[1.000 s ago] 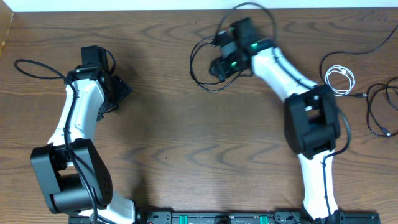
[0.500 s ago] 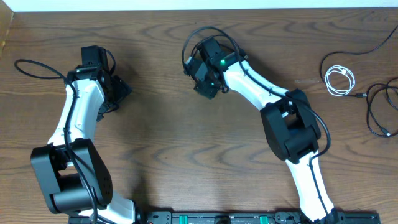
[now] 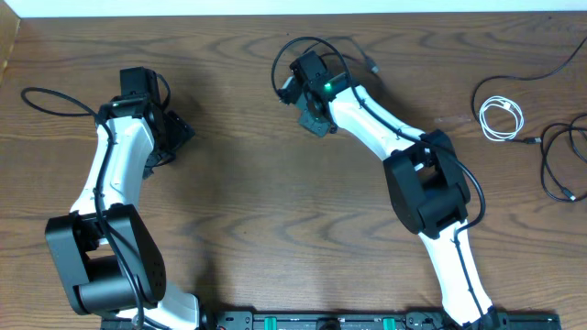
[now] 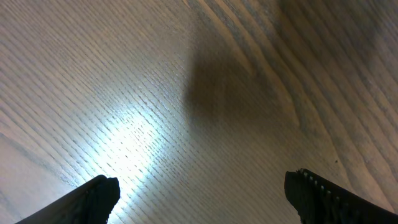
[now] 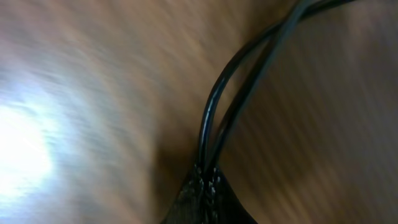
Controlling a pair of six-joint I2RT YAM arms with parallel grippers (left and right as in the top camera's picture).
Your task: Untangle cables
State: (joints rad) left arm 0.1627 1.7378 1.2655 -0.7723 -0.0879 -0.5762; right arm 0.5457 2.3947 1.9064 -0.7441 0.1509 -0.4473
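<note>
My right gripper [image 3: 315,123] hangs over the far middle of the table, shut on a black cable [image 3: 276,62]. That cable arcs up and around the wrist, and its small plug end [image 3: 371,66] lies to the right. In the right wrist view two strands of the black cable [image 5: 215,109] run side by side into the shut gripper [image 5: 205,182]. A coiled white cable [image 3: 502,117] and another black cable [image 3: 558,170] lie at the far right. My left gripper [image 3: 177,134] is at the left, and in its wrist view it stands open [image 4: 202,190] over bare wood.
A thin black cord [image 3: 550,66] trails off the right edge at the back. The left arm's own black wire [image 3: 50,96] loops at the far left. A black rail [image 3: 321,321] runs along the front edge.
My right arm has come down and turned at the far middle, carrying the black cable, and its jaws have closed on it. The left arm has not moved.
</note>
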